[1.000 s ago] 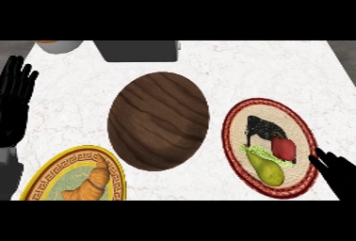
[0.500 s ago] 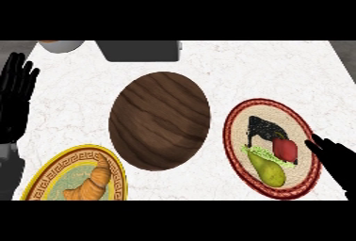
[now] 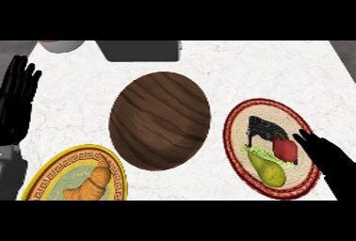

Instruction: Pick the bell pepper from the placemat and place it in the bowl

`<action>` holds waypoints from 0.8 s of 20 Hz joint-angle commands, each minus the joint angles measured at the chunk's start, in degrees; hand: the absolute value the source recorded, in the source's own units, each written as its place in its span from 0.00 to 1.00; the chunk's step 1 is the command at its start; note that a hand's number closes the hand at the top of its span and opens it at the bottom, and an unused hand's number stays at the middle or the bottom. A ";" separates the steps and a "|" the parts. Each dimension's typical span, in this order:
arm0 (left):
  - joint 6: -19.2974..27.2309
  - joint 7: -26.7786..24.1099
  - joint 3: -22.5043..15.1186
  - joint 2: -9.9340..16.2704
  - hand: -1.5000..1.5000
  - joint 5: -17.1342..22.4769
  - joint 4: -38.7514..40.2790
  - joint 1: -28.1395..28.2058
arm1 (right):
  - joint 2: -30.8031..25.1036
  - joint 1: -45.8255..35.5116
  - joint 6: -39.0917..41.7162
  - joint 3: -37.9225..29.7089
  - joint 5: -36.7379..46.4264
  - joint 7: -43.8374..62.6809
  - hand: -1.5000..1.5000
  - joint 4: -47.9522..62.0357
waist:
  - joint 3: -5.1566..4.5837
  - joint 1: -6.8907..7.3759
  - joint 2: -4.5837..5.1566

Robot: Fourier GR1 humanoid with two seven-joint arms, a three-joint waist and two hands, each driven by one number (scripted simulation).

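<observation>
Looking down from the head view, a white marbled counter [image 3: 230,70] carries a dark wooden bowl [image 3: 160,120] at its middle, a red-rimmed round placemat [image 3: 238,141] to the right and a yellow-rimmed plate [image 3: 42,176] with a croissant [image 3: 89,181] at lower left. On the placemat lie a red bell pepper [image 3: 285,149], a pear [image 3: 268,170] and a black item [image 3: 262,128]. Resting open at the left edge is the left hand [image 3: 15,106], fingers up. Compared with half a second ago, the right hand [image 3: 327,157] has slid further over the placemat, fingers straight and released, tips just beside the bell pepper.

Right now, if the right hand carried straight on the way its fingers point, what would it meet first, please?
Most likely the red bell pepper, just ahead of the right hand on the placemat; its height above is unclear.
</observation>
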 commanded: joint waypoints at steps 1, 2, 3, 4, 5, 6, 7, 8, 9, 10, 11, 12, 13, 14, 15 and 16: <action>0.74 0.05 -0.83 -1.89 0.50 -2.14 -2.36 2.06 | 0.16 3.18 -4.19 -3.19 1.83 -7.99 0.00 5.82 | 0.02 -0.12 -0.05; 0.06 0.74 -0.20 -2.13 0.50 -1.74 0.47 -0.62 | 2.55 1.54 -3.94 -1.03 4.37 -5.53 0.00 5.29 | 0.00 -0.15 -0.01; 0.42 0.29 0.23 -2.58 0.50 -1.93 -1.42 0.26 | 4.34 -2.99 -0.87 -0.98 2.90 -2.34 0.00 5.98 | -0.01 0.07 0.00; -0.12 4.51 1.78 0.37 0.50 -0.23 -1.37 -3.16 | 3.57 -2.49 -6.20 -0.44 5.28 -7.40 0.00 13.20 | 0.02 0.13 0.03; -0.35 3.02 1.76 0.11 0.50 -1.67 -0.16 -2.46 | 3.15 -0.02 -7.54 -1.80 5.38 -10.50 0.00 12.38 | 0.01 -0.09 0.00; 0.08 -0.24 1.01 -2.73 0.50 -2.71 -2.20 1.45 | 2.54 -2.93 -1.05 -4.18 2.59 -7.79 0.00 8.73 | -0.01 0.04 -0.02; 2.14 1.61 0.06 -3.61 0.50 -2.94 -3.14 -0.81 | 2.56 -3.90 -6.38 -5.13 2.73 -12.98 0.00 16.15 | 0.01 0.10 0.01; -1.17 0.84 2.04 -1.61 0.50 -2.27 2.49 -2.99 | 3.70 -3.14 -3.12 -3.98 2.74 -11.10 0.00 11.40 | -0.01 -0.12 0.02; 0.79 0.18 -0.24 -3.83 0.50 -4.37 -1.73 0.94 | 4.87 -4.93 -7.08 -2.51 5.67 -12.80 0.00 16.43 | 0.00 0.13 0.01; -0.77 2.04 2.35 -2.35 0.50 -2.01 -3.05 1.27 | 3.49 -1.31 -5.81 -4.72 3.85 -15.15 0.00 12.73 | 0.00 -0.01 -0.04; -0.57 0.57 1.88 -2.59 0.50 -3.28 2.83 -3.73 | 2.71 -3.37 -5.24 -5.73 3.31 -17.00 0.00 15.67 | -0.01 -0.17 0.03; -3.86 0.40 3.89 -0.78 0.50 -0.65 0.02 -0.15 | 4.56 1.34 -6.76 -4.07 4.23 -15.98 0.00 10.08 | -0.01 -0.17 -0.05; -0.45 1.03 1.13 -3.84 0.50 -3.90 0.31 -1.62 | 5.10 -3.85 -5.04 -3.02 5.94 -15.35 0.00 13.98 | -0.01 -0.03 0.00; -3.05 0.11 3.57 -1.90 0.50 -2.35 3.78 -3.41 | 5.87 -4.43 -5.21 -3.30 6.56 -15.07 0.00 14.34 | -0.02 -0.07 0.02; -0.40 3.74 1.79 -2.80 0.50 -3.81 -4.23 -0.38 | 5.75 -5.21 -4.62 -2.36 7.54 -15.03 0.00 16.96 | 0.00 0.17 -0.02; -0.76 0.71 2.24 -3.61 0.50 -4.30 1.42 -2.70 | 6.17 -9.21 -2.29 -3.26 7.19 -13.12 0.00 17.33 | -0.02 0.08 0.03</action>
